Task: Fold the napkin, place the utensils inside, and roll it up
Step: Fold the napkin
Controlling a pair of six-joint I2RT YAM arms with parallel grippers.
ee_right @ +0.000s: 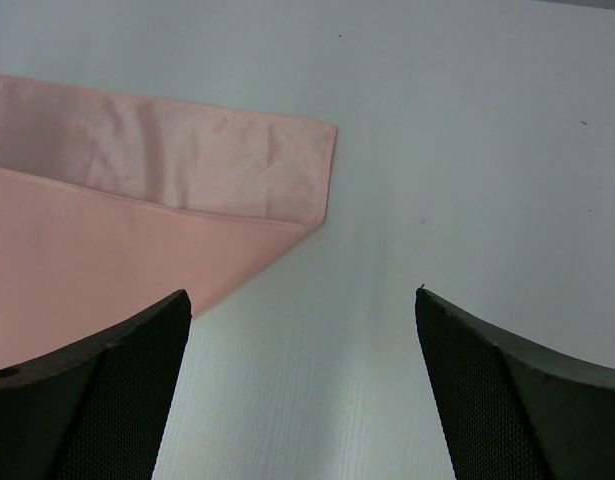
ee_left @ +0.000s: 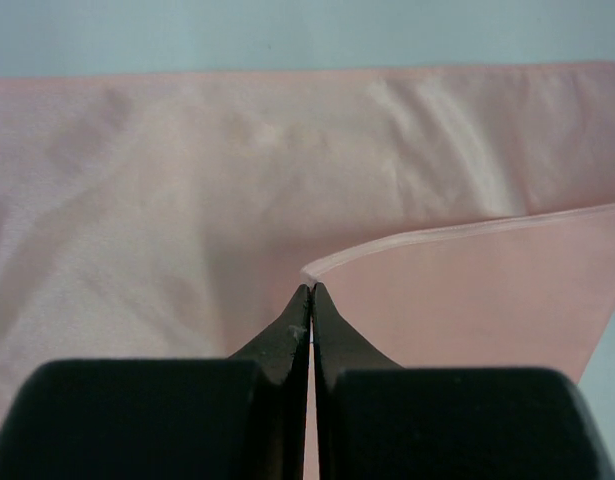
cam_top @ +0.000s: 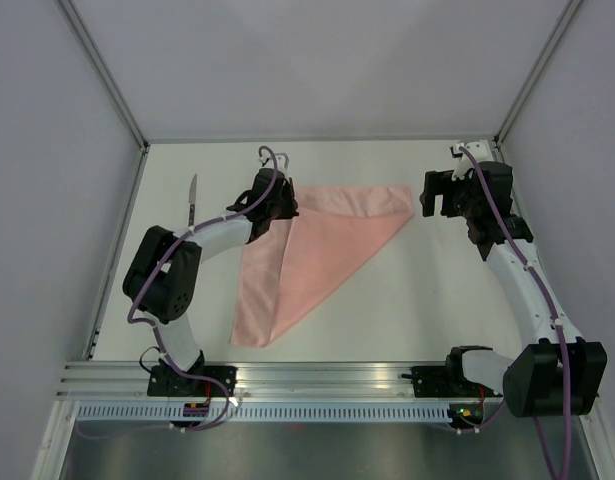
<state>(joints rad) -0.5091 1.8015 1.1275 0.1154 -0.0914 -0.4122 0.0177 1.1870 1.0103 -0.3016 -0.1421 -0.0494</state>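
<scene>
Thin salmon-pink cloth napkin (cam_top: 327, 240), being folded into a triangle, mid white table (cam_top: 427, 300). Left gripper (ee_left: 311, 290) pinched shut on its hemmed edge. Right gripper (ee_right: 301, 294) wide, empty, over bare table just beside the napkin's right corner. Silver knife (cam_top: 192, 200) near the table's left edge.

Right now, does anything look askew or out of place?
The napkin is still being folded: its layers do not line up yet, so a strip of the lower one shows along the far edge. The knife lies apart, left of it.

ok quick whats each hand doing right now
left hand: closed, pinching the hemmed edge of the napkin
right hand: open, holding nothing
</scene>
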